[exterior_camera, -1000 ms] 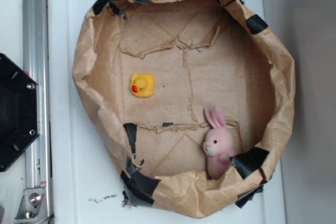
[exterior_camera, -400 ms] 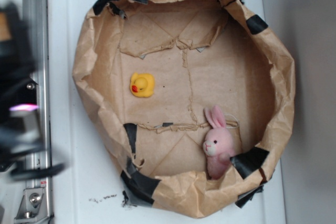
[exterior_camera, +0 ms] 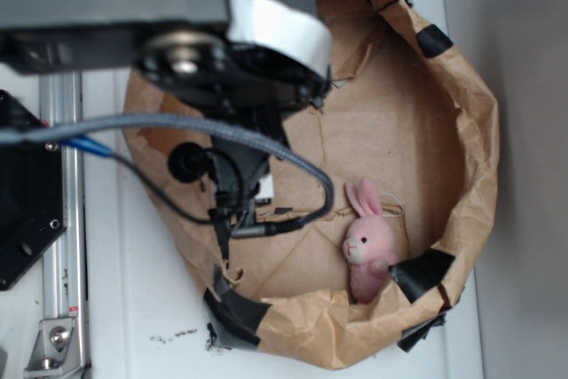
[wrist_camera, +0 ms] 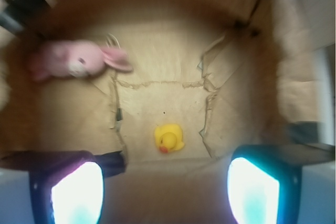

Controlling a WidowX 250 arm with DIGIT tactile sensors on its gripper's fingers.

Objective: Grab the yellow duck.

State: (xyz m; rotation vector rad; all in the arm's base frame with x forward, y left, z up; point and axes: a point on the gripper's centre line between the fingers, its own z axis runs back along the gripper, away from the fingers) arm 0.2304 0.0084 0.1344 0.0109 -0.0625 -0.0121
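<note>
- Since a moment ago, the robot arm (exterior_camera: 177, 24) has swung in from the left edge of the exterior view and now covers the upper left of the frame, hiding the spot where the duck sat.
- One yellow duck (wrist_camera: 169, 138) shows in the wrist view, low and centre, on the floor of the paper enclosure (exterior_camera: 461, 113).
- One pink bunny (exterior_camera: 368, 241) lies at the lower right of the exterior view, against the paper wall.
- Two fingers (wrist_camera: 76, 195) appear at the bottom corners of the wrist view, spread wide apart and holding nothing; the duck lies between and above them in frame.
- One white tabletop (exterior_camera: 142, 317) carries the enclosure.
</note>
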